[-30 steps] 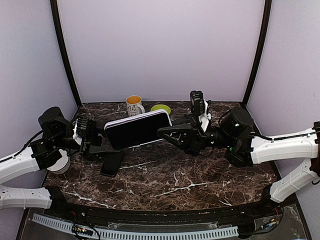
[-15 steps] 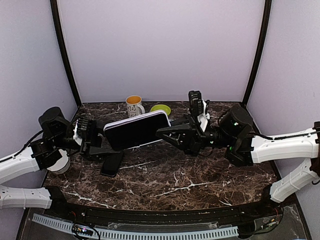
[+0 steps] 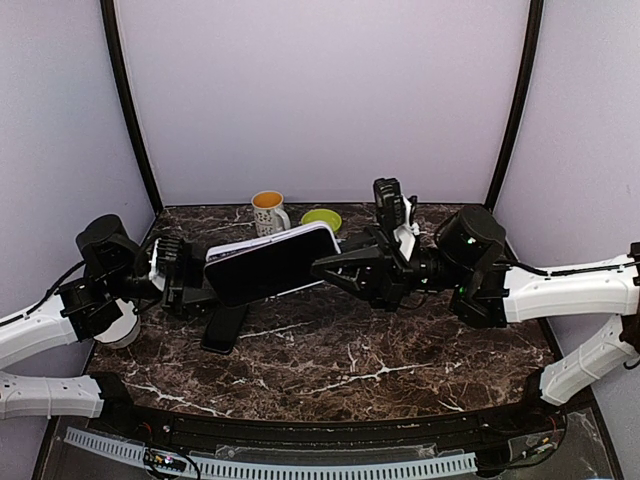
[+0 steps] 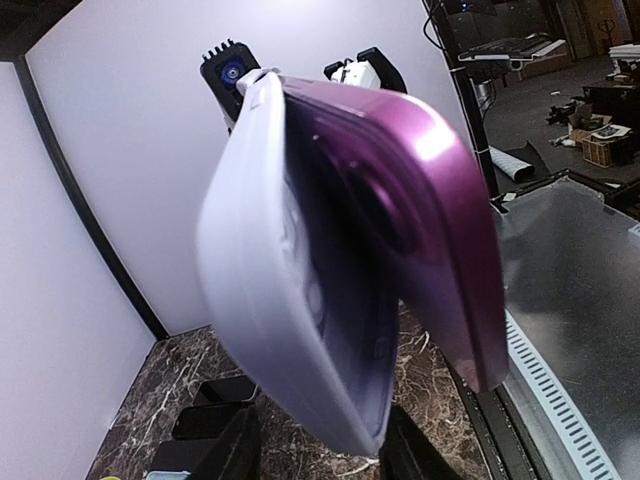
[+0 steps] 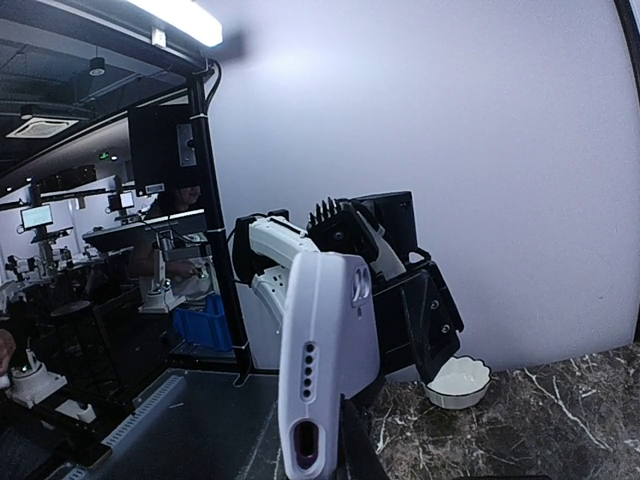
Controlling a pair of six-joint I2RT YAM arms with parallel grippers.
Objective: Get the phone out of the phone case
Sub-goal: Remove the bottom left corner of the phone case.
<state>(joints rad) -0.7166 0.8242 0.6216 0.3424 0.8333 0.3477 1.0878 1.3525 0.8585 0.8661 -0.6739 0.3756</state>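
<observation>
I see R gripper (image 3: 325,264) clamped on phone (image 4: 420,220) end, case (image 4: 270,290) part peeled; L gripper (image 3: 195,290) straddles case, can't tell if gripping.

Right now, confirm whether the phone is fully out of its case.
No: the purple phone gapes from the white case near the camera but joins it at the far end.

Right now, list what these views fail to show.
Left gripper: hold on the pale lilac phone case blurred, cut by the bottom edge, left wrist view.
Glossy purple phone: how much sits inside, behind the case wall, same view.
Right gripper: second finger covered by the case, right wrist view.
White mug: print too small, top view.
</observation>
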